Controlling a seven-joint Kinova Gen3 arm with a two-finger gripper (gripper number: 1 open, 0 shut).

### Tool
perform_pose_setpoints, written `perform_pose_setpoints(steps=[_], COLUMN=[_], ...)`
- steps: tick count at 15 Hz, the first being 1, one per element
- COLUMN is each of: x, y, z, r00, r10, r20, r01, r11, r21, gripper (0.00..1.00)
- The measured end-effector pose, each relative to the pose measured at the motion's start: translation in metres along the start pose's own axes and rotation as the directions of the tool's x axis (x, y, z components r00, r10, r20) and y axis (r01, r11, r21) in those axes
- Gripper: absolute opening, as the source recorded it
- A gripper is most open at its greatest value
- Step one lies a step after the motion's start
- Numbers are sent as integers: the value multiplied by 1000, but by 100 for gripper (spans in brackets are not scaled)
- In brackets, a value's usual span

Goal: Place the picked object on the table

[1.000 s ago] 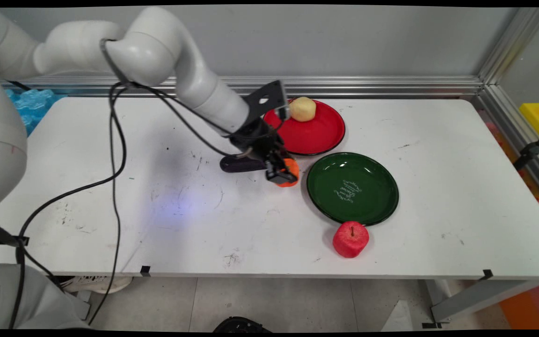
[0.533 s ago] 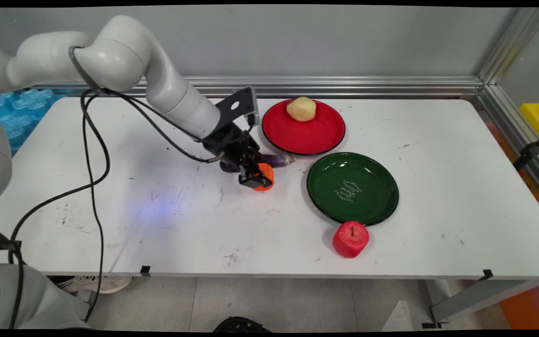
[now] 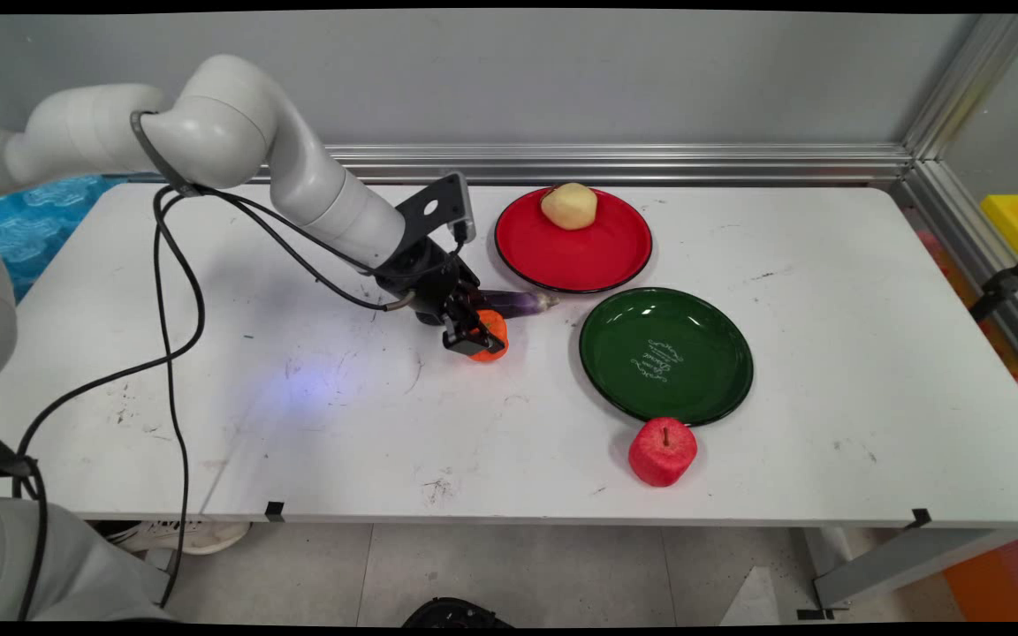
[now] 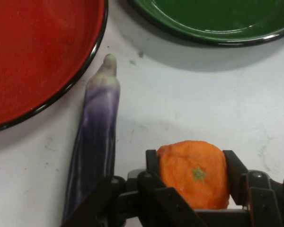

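Carried leftward, the round orange (image 4: 193, 174) sits clamped in the end effector (image 4: 194, 177) beside a smooth eggplant (image 4: 97, 132).

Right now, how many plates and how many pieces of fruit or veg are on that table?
Plates: 2, the red plate and green plate.
Fruit or veg: 4, the apple, potato, eggplant and the orange that the gripper holds.
Total: 6

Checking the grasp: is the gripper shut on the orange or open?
Shut on the orange: the gripper has a finger pressed against each side.
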Motion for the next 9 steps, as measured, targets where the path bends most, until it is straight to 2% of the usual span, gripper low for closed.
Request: perform_pose_setpoints(steps=[4, 5, 9], x=[-4, -5, -5], y=[-5, -5, -6], z=[9, 11, 14], r00=[1000, 1000, 999], r10=[-15, -19, -38], r20=[-17, -20, -32], r01=[15, 19, 37], r11=[1000, 1000, 999], r21=[-3, -5, -15], gripper=[0, 100, 100])
